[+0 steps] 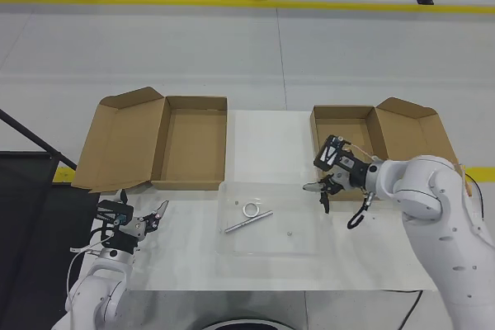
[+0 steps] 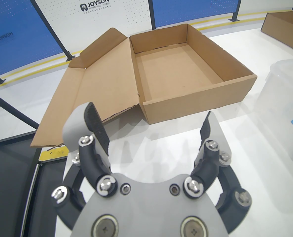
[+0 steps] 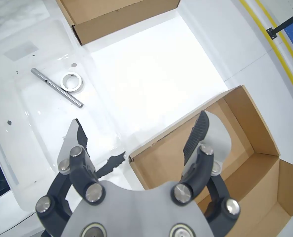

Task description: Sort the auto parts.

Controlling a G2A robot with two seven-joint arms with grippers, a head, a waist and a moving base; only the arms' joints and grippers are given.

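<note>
Slim grey metal rod point(image 1: 248, 221), silver metal ring point(image 1: 250, 209): lying just beside each other in clear plastic tray point(image 1: 301, 246), mid white bench point(image 1: 264, 140).
Right pincer point(image 3: 140, 122): spread, empty, over the tray's edge by brown cardboard box point(image 1: 346, 128).
Left pincer point(image 2: 149, 114): spread, empty, well apart.
Risk: round rod likely rolls from grip; closing may snag ring or clip tray wall.

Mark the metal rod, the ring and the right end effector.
metal rod point(image 3: 56, 87): right wrist view, middle of its shaft.
ring point(image 3: 72, 90): right wrist view, its outer wall.
right end effector point(image 3: 140, 119): right wrist view, midway between its open fingertips.
</note>
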